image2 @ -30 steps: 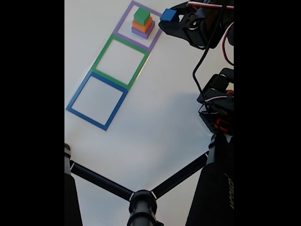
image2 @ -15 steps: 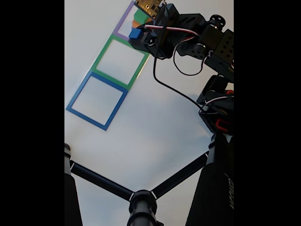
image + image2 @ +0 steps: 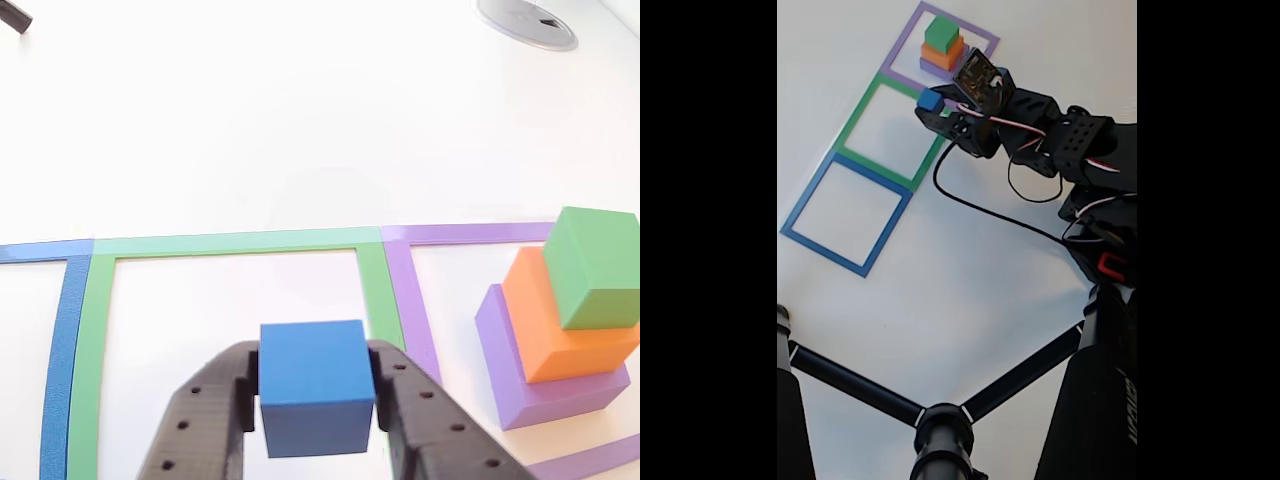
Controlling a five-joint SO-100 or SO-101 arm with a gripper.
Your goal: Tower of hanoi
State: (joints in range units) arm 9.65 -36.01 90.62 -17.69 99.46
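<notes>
My black two-finger claw is clamped on the small blue plastic cube, pinched squarely between both fingers, above the green taped square outline on the white table.

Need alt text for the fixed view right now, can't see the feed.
The end effector holds a blue cube over the green square outline. A green, orange and purple block stack sits in the purple outline; the blue outline holds nothing.
</notes>
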